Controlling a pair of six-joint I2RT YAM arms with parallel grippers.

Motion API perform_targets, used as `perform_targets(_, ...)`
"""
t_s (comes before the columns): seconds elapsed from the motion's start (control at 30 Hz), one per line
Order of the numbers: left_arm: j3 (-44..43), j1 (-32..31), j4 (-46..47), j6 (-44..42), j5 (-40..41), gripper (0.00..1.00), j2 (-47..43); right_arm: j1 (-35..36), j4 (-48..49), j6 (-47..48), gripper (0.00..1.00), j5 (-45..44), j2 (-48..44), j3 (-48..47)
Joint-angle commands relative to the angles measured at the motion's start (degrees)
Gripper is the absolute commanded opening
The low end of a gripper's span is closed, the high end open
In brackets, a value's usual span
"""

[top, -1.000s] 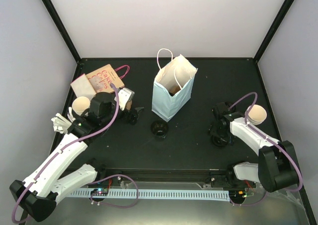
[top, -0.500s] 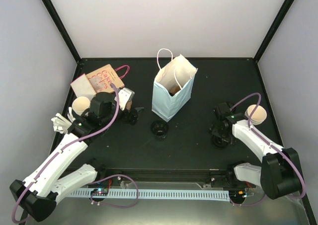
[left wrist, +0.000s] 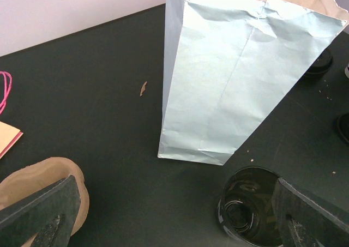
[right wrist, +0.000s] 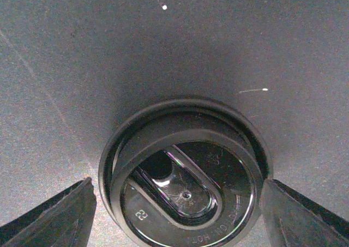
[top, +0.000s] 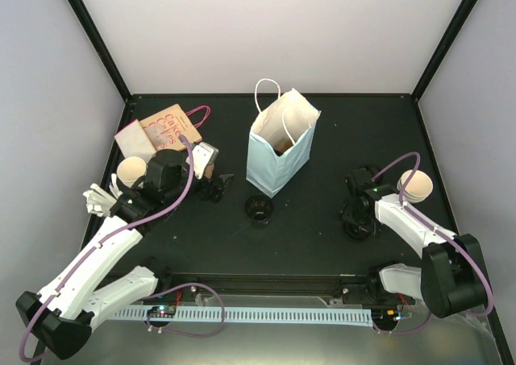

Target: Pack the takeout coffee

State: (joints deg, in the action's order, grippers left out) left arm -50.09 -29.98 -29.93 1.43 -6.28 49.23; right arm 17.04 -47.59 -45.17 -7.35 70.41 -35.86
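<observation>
Right gripper (right wrist: pixel 177 214) over lid (right wrist: pixel 182 173), jaws wide, nothing held.

Lid lay flat on the table (top: pixel 306 244) at 4 o'clock from the bag (top: pixel 278 151), sip hole up. Fingers (right wrist: pixel 54 214) sat just outside its rim at 4 and 8 o'clock in the wrist view, and I saw no clamp. Cup (top: pixel 259 209) stood uncapped at 6 o'clock from the bag, well apart from the lid. Left gripper (left wrist: pixel 174 214) was also wide and empty, cup by one finger. My take: drop lower, centre across the rim and close gently, since thin plastic could flex or pop out. Keep it level for seating on the cup.
</observation>
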Motion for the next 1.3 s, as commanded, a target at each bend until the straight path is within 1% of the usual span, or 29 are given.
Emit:
perform_targets(0.0,-0.05,-0.08,1.19,-0.84,-0.81,0.99,0.16,-0.16,1.31,-0.69,0.84,0.63,0.46,0.97)
perform_targets(0.07,-0.04,-0.06,1.20,-0.80,-0.94,0.99,0.29,-0.16,1.61,-0.63,0.85,0.96,0.64,1.07)
perform_targets(0.17,-0.09,-0.08,1.14,-0.82,-1.20,0.99,0.42,-0.16,1.12,-0.54,0.89,0.85,1.14,0.60)
perform_targets(0.5,-0.13,-0.05,1.19,-0.90,-1.34,0.99,0.56,-0.21,-2.68,-1.41,0.90,-2.31,-3.13,-0.69)
perform_targets(0.97,-0.04,-0.03,1.19,-0.82,-1.51,0.99,0.74,-0.16,0.46,-2.15,0.90,-0.48,-2.78,2.90)
perform_targets(1.07,-0.09,-0.08,1.17,-0.81,-1.41,0.99,0.73,-0.16,1.33,-2.09,0.89,0.23,-1.83,3.16)
perform_targets(1.2,0.01,-0.07,1.10,-0.81,-1.36,0.99,0.77,-0.16,1.71,-1.94,0.79,0.68,-1.80,3.16)
perform_targets(1.27,-0.06,-0.11,1.10,-0.82,-1.33,0.99,0.77,-0.16,1.71,-1.75,0.78,0.75,-2.00,3.08)
